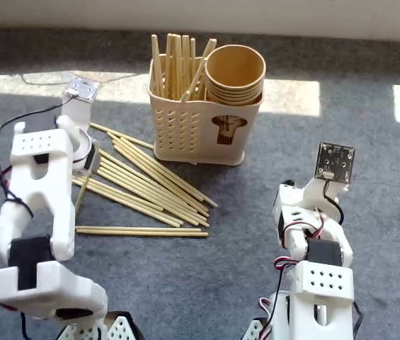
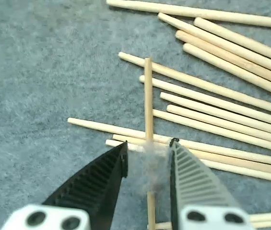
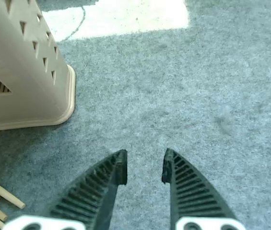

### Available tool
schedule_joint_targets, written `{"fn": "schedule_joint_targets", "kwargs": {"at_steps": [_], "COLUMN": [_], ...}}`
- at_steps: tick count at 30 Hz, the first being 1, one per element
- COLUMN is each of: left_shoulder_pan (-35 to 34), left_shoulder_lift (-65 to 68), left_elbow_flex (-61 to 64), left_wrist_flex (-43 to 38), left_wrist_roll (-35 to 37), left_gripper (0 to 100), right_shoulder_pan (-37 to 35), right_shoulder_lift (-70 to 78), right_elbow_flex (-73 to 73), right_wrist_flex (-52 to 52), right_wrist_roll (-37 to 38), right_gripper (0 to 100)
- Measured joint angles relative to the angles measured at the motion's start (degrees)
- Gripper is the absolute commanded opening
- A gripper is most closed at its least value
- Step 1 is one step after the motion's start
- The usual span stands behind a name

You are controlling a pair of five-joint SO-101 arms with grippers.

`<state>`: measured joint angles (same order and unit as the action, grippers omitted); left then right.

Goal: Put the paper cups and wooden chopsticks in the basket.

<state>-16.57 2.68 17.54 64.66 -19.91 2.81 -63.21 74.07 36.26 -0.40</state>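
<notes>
The cream basket (image 1: 200,138) stands at the back centre, holding stacked paper cups (image 1: 235,71) and several upright chopsticks (image 1: 178,60). Many loose chopsticks (image 1: 150,184) lie fanned on the grey carpet in front of it and to its left. My left gripper (image 2: 147,148) is low over the left end of this pile, open, its fingers on either side of one chopstick (image 2: 148,96) that lies across the others. My right gripper (image 3: 145,160) hovers open over bare carpet to the right of the basket (image 3: 25,72), holding nothing.
A small camera with a cable sits at the back left, mounted on the left arm (image 1: 40,184). The folded right arm (image 1: 313,241) sits at the front right. A separate pair of chopsticks (image 1: 143,230) lies nearest the front.
</notes>
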Motion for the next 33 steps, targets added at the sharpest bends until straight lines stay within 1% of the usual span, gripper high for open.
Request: {"fn": "schedule_joint_targets", "kwargs": {"at_steps": [3,10,15,18,21,24,33], "left_shoulder_pan": [0.79,0.70,0.00,0.00,-0.26,-0.35,0.44], "left_shoulder_lift": [5.98,18.11,21.63,21.89,22.24,22.42,22.42], "left_elbow_flex": [-1.49,-12.04,-15.47,-15.74,-17.58,-21.01,-36.40], "left_wrist_flex": [-0.70,-0.70,-0.70,0.09,3.34,8.88,25.67], "left_wrist_roll": [0.00,0.53,0.62,0.70,0.70,0.70,0.70], "left_gripper": [14,13,4,1,1,1,1], "right_shoulder_pan": [0.00,0.00,0.00,0.00,0.00,0.00,-1.93], "right_shoulder_lift": [0.00,0.00,0.00,0.00,0.00,0.00,0.00], "right_elbow_flex": [0.00,0.00,0.00,0.00,0.00,0.00,0.00], "right_wrist_flex": [0.00,0.00,0.00,0.00,0.00,0.00,0.00], "right_wrist_roll": [0.00,0.00,0.00,0.00,0.00,0.00,0.00], "right_gripper": [13.4,13.4,13.4,13.4,13.4,13.4,13.4]}}
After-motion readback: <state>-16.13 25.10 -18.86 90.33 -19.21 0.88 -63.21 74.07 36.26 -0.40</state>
